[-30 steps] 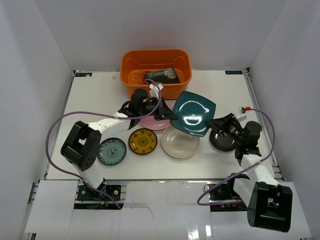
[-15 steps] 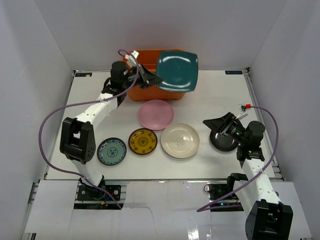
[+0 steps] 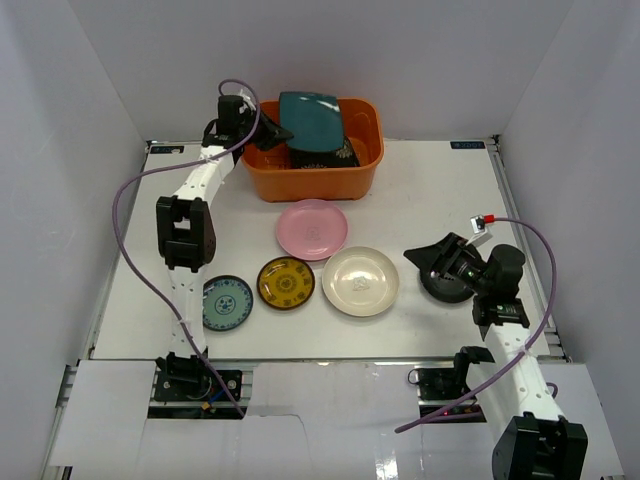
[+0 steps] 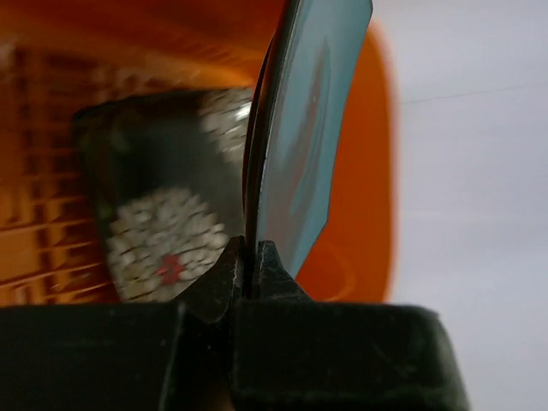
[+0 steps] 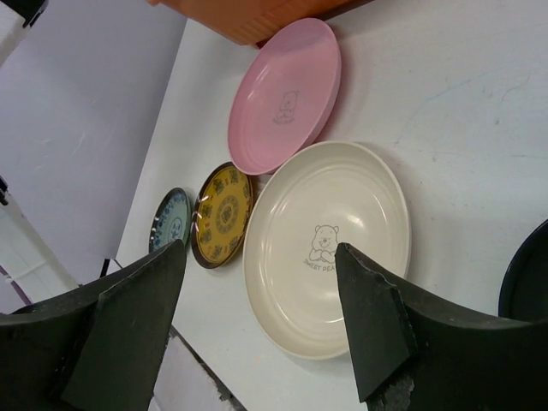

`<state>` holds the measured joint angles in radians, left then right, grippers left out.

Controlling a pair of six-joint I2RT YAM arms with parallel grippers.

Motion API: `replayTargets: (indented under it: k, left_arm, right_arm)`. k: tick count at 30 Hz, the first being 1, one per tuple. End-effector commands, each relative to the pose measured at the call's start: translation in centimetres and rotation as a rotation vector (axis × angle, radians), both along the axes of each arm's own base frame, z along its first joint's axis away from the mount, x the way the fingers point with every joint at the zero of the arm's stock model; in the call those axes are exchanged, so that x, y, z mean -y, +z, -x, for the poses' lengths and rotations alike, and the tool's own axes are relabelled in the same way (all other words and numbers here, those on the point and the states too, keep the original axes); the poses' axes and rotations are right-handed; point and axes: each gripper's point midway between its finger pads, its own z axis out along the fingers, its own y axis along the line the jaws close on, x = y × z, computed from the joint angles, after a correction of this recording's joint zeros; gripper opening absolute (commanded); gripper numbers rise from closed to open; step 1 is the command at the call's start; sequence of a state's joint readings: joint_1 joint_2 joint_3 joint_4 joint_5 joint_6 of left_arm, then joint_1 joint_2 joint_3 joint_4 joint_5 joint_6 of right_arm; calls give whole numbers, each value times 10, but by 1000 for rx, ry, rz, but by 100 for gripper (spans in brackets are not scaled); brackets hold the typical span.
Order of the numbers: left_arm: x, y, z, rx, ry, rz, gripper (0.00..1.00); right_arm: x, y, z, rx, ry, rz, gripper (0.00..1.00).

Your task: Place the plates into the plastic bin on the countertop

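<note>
Five plates still lie on the countertop (image 3: 430, 190) as the left gripper (image 3: 275, 132) carries the teal plate (image 3: 312, 118) over the bin (image 3: 312, 182) at the table's far edge. A second earlier that dish hung low over mid-table, overlapping the pink plate (image 3: 312, 228) and the cream plate (image 3: 360, 281). Half a second ago it was up at the bin's front rim. Now it sits within the bin's outline, above the floral plate (image 3: 328, 155) already lying inside. The left wrist view shows the jaws clenched on the teal plate's edge, the dish nearly edge-on to the camera; whether it touches the floral plate cannot be told. The right gripper (image 3: 432, 258) has sprung wide over the same second and grasps nothing, hovering just beside the black plate (image 3: 447, 283) with its fingers spread toward the cream plate. The amber plate (image 3: 287, 282) and the patterned teal plate (image 3: 226, 302) lie untouched near the front. By the look of it, the second dish is one release from being binned, and the black plate seems the right arm's likely next pick.
</note>
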<state>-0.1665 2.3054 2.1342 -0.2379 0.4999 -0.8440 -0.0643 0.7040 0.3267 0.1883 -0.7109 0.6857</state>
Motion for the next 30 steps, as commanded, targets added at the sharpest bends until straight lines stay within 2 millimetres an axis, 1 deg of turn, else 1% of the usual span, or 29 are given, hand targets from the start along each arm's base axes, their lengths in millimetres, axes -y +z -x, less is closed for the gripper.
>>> replayTargets:
  k: [1, 3, 4, 6, 7, 8, 9, 10, 11, 12, 13, 14, 15, 16, 19, 20, 22, 23, 24, 25, 26, 27, 28, 29, 30]
  left_arm:
    - [-1, 54, 0, 114, -14, 13, 0]
    - [1, 36, -4, 75, -28, 20, 0]
    - [2, 34, -3, 68, -34, 24, 0]
    - [3, 23, -4, 48, -38, 24, 0]
    - [4, 15, -4, 30, -43, 25, 0]
    - [5, 12, -3, 25, -49, 27, 0]
    - [5, 6, -2, 11, -51, 26, 0]
    - [6, 3, -1, 7, -55, 24, 5]
    - [5, 2, -1, 4, -55, 21, 14]
    - [5, 0, 0, 3, -53, 17, 42]
    - [4, 0, 0, 5, -54, 13, 59]
    - [4, 1, 2, 5, -56, 9, 74]
    - [4, 3, 4, 13, -60, 3, 96]
    - [3, 5, 6, 19, -63, -1, 98]
    - [4, 19, 15, 55, -82, -11, 98]
    - [4, 29, 19, 76, -91, -11, 98]
    - [3, 43, 23, 116, -98, -18, 98]
    - [2, 61, 30, 151, -101, -16, 98]
    - [1, 71, 33, 187, -104, -27, 98]
    - [0, 88, 36, 240, -104, -31, 98]
    - [-3, 111, 46, 294, -96, -36, 98]
    - [-6, 124, 52, 355, -92, -55, 98]
    - [-9, 147, 57, 448, -75, -59, 98]
    - [-19, 163, 70, 488, -24, -79, 98]
    - [-25, 180, 75, 570, 3, -113, 98]
  right_arm:
    - [1, 14, -4, 62, -2, 53, 76]
    - [-1, 11, -3, 61, 2, 53, 76]
    - [-2, 11, -3, 59, 3, 54, 76]
    - [-3, 9, -2, 54, 11, 58, 76]
    - [-3, 8, -3, 54, 4, 60, 76]
    - [-3, 9, -3, 59, -1, 60, 76]
    - [-3, 7, -4, 57, -5, 62, 76]
    - [-4, 7, -4, 59, -5, 65, 76]
    - [-4, 5, -4, 52, -2, 67, 76]
    - [-4, 3, -4, 44, -4, 71, 76]
    - [-1, 1, -6, 43, -25, 82, 76]
    - [1, 0, -8, 45, -39, 91, 77]
    - [-6, -3, -4, 36, -15, 99, 77]
    - [-4, -5, -6, 32, -30, 112, 77]
    - [-1, -16, -8, 13, -54, 149, 79]
    - [-3, -17, -7, 9, -52, 151, 79]
    - [-2, -20, -8, 4, -63, 169, 80]
    - [-3, -20, -8, 2, -60, 178, 80]
    - [-2, -21, -8, 0, -65, 188, 80]
    - [0, -22, -10, -5, -83, 202, 79]
    - [-1, -23, -9, 0, -76, 220, 79]
    - [1, -23, -11, -1, -91, 239, 78]
    - [1, -24, -10, -10, -92, 252, 77]
    - [1, -24, -10, -1, -91, 265, 76]
    - [2, -24, -11, 1, -105, 272, 75]
